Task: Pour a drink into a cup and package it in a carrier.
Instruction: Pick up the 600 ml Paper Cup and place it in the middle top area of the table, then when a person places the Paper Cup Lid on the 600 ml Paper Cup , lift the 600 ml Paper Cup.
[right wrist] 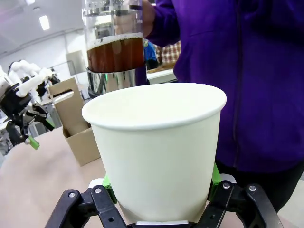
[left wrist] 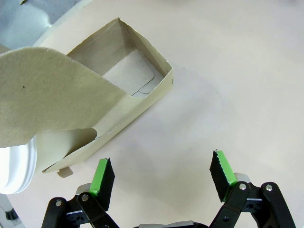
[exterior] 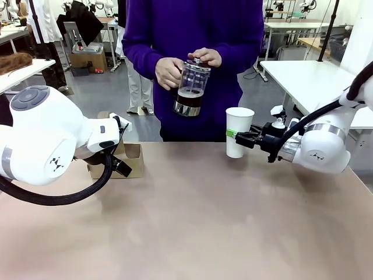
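- The cup (exterior: pixel 239 131) is gripped upright by the closed right jaws, right of centre.
- The left jaws are spread wide, empty, beside the carrier (exterior: pixel 133 161) at left.
- The drink (exterior: pixel 189 99) is held in a pitcher (exterior: pixel 191 81) at upper centre.

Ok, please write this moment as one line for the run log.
right gripper: shut on cup | left gripper: open, near carrier | person: holds pitcher upright, drink inside
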### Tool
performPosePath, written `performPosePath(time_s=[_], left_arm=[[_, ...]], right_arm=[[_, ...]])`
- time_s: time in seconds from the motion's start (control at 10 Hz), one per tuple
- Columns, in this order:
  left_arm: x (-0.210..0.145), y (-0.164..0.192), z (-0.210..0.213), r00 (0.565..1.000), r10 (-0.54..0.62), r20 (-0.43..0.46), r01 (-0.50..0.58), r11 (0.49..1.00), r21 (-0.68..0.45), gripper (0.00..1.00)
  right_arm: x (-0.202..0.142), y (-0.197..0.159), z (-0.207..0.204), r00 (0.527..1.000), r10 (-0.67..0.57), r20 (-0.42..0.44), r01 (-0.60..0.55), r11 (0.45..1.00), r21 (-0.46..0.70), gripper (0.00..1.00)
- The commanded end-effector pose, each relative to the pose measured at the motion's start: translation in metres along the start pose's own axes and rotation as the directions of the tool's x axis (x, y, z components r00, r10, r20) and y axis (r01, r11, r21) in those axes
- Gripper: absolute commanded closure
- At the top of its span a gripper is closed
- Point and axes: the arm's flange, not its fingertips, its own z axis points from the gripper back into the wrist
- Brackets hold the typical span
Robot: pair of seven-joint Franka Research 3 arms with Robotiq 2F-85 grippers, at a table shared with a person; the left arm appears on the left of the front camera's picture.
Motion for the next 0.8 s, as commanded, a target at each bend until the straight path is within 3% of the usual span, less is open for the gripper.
performPosePath(time_s=[0.0, 0.7], left_arm=[[-0.0001, -0.0001, 0.0003, 1.0, 0.0, 0.001, 0.0, 1.0, -0.001, 0.0], [-0.0001, -0.0001, 0.0003, 1.0, 0.0, 0.001, 0.0, 1.0, -0.001, 0.0]], right_arm=[[0.0033, 0.0032, 0.0033, 1.0, 0.002, -0.003, -0.002, 1.0, -0.003, 0.2], [0.0033, 0.0032, 0.0033, 1.0, 0.002, -0.003, -0.002, 1.0, -0.003, 0.2]])
